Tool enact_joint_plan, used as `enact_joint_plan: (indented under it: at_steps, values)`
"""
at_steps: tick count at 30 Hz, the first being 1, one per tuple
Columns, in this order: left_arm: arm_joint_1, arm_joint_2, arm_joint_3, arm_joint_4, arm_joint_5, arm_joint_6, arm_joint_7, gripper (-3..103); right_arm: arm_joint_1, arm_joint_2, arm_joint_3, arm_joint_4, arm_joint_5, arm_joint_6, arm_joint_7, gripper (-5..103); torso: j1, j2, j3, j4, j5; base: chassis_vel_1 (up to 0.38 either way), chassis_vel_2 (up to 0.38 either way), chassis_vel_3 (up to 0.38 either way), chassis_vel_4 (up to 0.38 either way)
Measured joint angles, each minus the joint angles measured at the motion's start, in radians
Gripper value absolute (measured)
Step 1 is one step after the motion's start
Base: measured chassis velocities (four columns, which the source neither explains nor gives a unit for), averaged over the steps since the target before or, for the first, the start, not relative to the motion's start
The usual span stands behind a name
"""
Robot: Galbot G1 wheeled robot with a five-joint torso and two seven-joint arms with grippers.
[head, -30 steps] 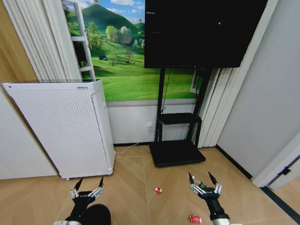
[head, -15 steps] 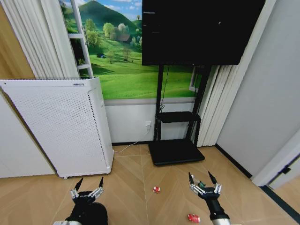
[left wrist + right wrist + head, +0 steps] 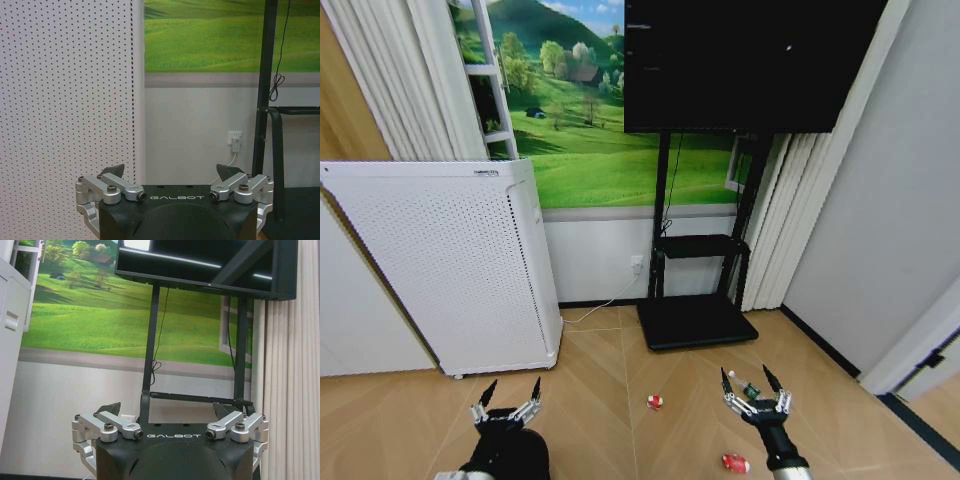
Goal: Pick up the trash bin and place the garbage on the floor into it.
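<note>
The left gripper (image 3: 507, 393) is held well above the wooden floor (image 3: 600, 370), fingers spread wide, nothing grasped. The trash bin (image 3: 510, 455) is seen directly beneath and behind it, at the lower edge of the head view. The right gripper (image 3: 751, 384) is likewise held well above the floor, fingers spread and empty. A small bottle (image 3: 751, 390) is seen on the floor between its fingertips in the head view; there is no contact. One red can (image 3: 655, 402) lies on the floor between the two grippers. A second red can (image 3: 735, 463) lies just beside the right arm. A white air purifier (image 3: 450, 260) stands behind the left gripper.
</note>
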Motion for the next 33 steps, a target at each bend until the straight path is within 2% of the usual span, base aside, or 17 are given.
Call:
enact_joint_plan:
  at_steps: [17,23,26,31,32,33]
  values:
    - [0.001,-0.005,0.003,0.002,0.002,-0.002,0.000,100,0.004,0.002,-0.006,-0.007,-0.005,0.012,0.005,100,-0.022,-0.065,-0.042,0.0000,0.0000,0.000,0.000,0.000,0.000]
    - [0.002,-0.008,0.007,0.001,0.003,-0.002,0.000,100,0.013,0.003,-0.001,-0.018,-0.030,0.016,0.055,100,-0.029,-0.087,-0.057,0.0000,0.0000,0.000,0.000,0.000,0.000]
    - [0.002,-0.009,0.009,0.001,0.006,-0.001,0.000,100,0.019,-0.002,0.002,-0.023,-0.059,0.018,0.116,100,-0.036,-0.105,-0.069,0.0000,0.0000,0.000,0.000,0.000,0.000]
    - [0.002,-0.008,0.010,0.001,0.007,0.000,0.000,100,0.023,-0.002,0.000,-0.024,-0.075,0.020,0.151,100,-0.040,-0.114,-0.074,0.0001,0.0000,0.000,0.000,0.000,0.000]
    - [0.003,-0.008,0.010,0.000,0.007,0.003,0.000,100,0.025,-0.001,-0.008,-0.026,-0.096,0.022,0.199,100,-0.043,-0.128,-0.084,0.0000,0.0000,0.000,0.000,0.000,0.000]
    - [0.004,-0.008,0.010,-0.001,0.007,0.005,0.000,100,0.025,-0.001,-0.012,-0.026,-0.099,0.022,0.207,100,-0.044,-0.132,-0.087,0.0000,0.0000,0.000,0.000,0.000,0.000]
